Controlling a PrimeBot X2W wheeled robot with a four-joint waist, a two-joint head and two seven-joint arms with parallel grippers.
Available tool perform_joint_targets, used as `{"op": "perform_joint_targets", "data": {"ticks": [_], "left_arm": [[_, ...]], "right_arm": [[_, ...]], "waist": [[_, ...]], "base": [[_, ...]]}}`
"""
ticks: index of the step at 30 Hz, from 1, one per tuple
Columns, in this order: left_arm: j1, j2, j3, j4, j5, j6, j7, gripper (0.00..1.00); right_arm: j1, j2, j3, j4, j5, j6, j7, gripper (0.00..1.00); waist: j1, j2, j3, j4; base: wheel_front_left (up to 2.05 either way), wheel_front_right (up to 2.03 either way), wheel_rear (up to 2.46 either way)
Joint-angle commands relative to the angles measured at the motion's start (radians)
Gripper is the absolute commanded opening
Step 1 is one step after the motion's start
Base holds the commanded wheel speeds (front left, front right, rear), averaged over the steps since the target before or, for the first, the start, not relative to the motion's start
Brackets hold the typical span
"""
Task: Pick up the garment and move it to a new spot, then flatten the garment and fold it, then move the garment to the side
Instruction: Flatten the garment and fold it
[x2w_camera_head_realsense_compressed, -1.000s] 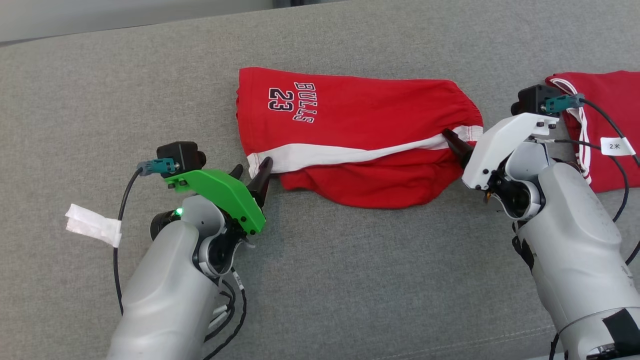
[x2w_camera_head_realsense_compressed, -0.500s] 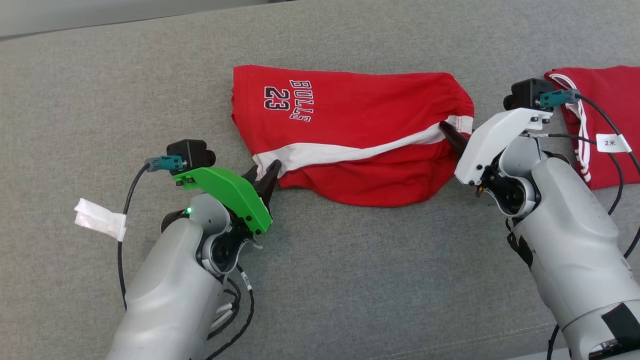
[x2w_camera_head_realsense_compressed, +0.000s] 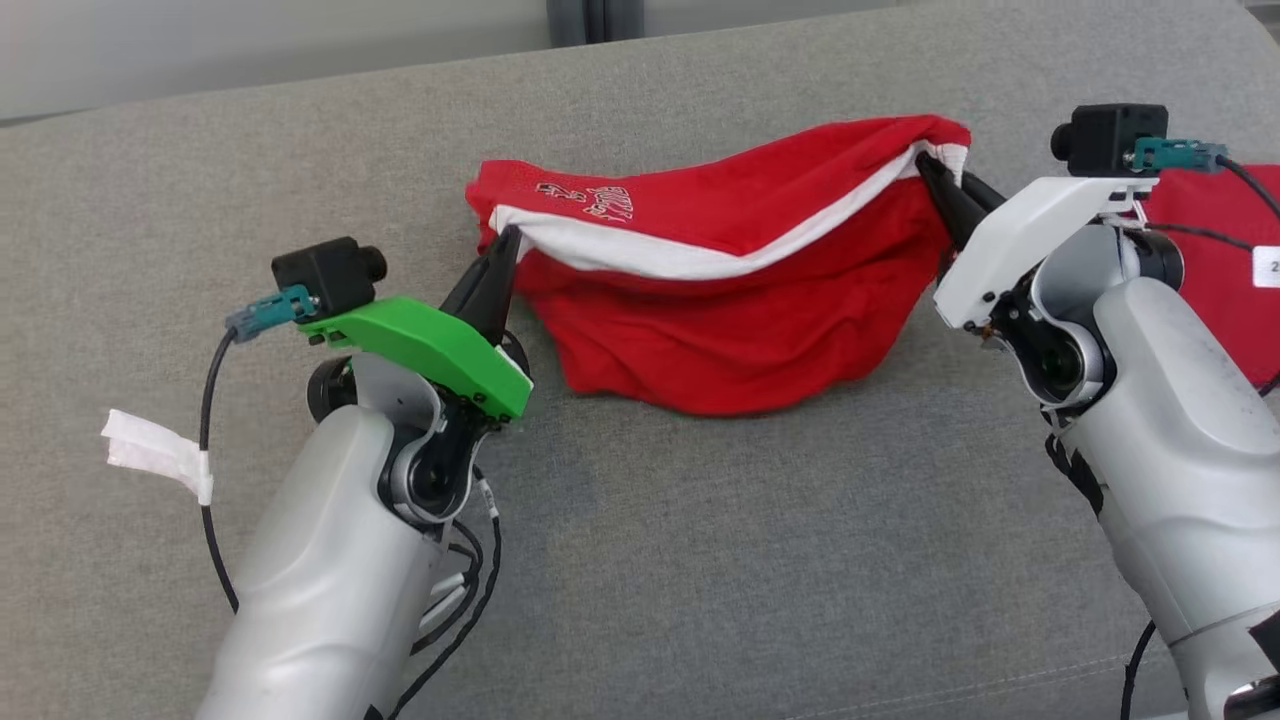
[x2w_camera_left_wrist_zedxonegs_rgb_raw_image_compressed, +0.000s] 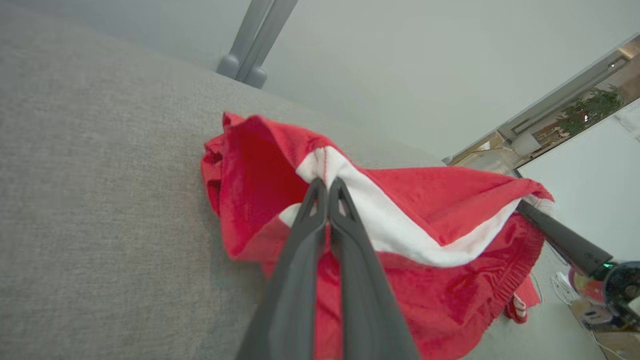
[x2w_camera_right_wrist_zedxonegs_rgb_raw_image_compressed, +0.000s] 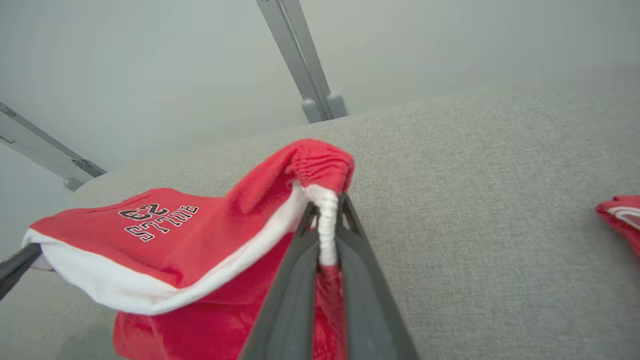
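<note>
The garment (x2w_camera_head_realsense_compressed: 740, 290) is a pair of red shorts with a white side stripe and black "BULLS 23" lettering, hanging between both arms above the grey cushion. My left gripper (x2w_camera_head_realsense_compressed: 505, 240) is shut on the white stripe at the leg hem, as the left wrist view shows (x2w_camera_left_wrist_zedxonegs_rgb_raw_image_compressed: 325, 182) with the garment (x2w_camera_left_wrist_zedxonegs_rgb_raw_image_compressed: 425, 260) draping past it. My right gripper (x2w_camera_head_realsense_compressed: 928, 160) is shut on the gathered waistband end; in the right wrist view (x2w_camera_right_wrist_zedxonegs_rgb_raw_image_compressed: 327, 200) the white elastic sits pinched between the fingers, and the garment (x2w_camera_right_wrist_zedxonegs_rgb_raw_image_compressed: 165, 235) sags away to the left. Its lower part still rests on the cushion.
A second red garment (x2w_camera_head_realsense_compressed: 1215, 260) with white trim lies at the far right behind my right arm. The grey sofa surface (x2w_camera_head_realsense_compressed: 700, 560) stretches wide in front. A grey post (x2w_camera_head_realsense_compressed: 590, 18) stands behind the back edge against a pale wall.
Both grippers closed on the garment's stripe ends and rose, lifting its upper edge off the cushion so it folds over and sags. The head camera also shifted slightly.
</note>
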Motion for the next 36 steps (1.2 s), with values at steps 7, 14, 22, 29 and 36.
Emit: {"op": "perform_joint_targets", "data": {"ticks": [7, 14, 22, 29, 36], "left_arm": [[0.055, 0.003, 0.030, -0.236, -0.085, -0.013, -0.034, 0.00], [-0.022, 0.029, 0.057, -0.354, -0.155, 0.020, 0.075, 0.00], [-0.328, 0.100, 0.128, -0.218, -0.107, 0.029, 0.067, 0.00], [-0.591, 0.151, 0.152, -0.166, -0.014, -0.008, -0.115, 0.00], [-0.603, 0.195, 0.045, -0.245, -0.048, -0.019, -0.226, 0.00]], "right_arm": [[0.040, -0.065, 0.001, -0.184, 0.010, -0.001, -0.008, 0.00], [-0.018, -0.061, -0.041, -0.263, 0.037, 0.000, 0.079, 0.00], [-0.347, -0.008, -0.008, -0.083, -0.082, 0.000, -0.049, 0.00], [-0.627, 0.025, -0.006, 0.058, -0.190, -0.001, -0.354, 0.00], [-0.666, 0.015, 0.039, 0.073, -0.243, -0.001, -0.433, 0.00]], "waist": [[0.0000, 0.0000, -0.047, 0.018], [0.0000, 0.0000, 0.025, 0.000], [0.0000, 0.0000, 0.196, -0.057], [0.0000, 0.0000, 0.277, -0.067], [0.0000, 0.0000, 0.290, -0.037]], "base": [[0.00, 0.00, 0.00], [0.00, 0.00, 0.00], [0.00, 0.00, 0.00], [0.00, 0.00, 0.00], [0.00, 0.00, 0.00]]}}
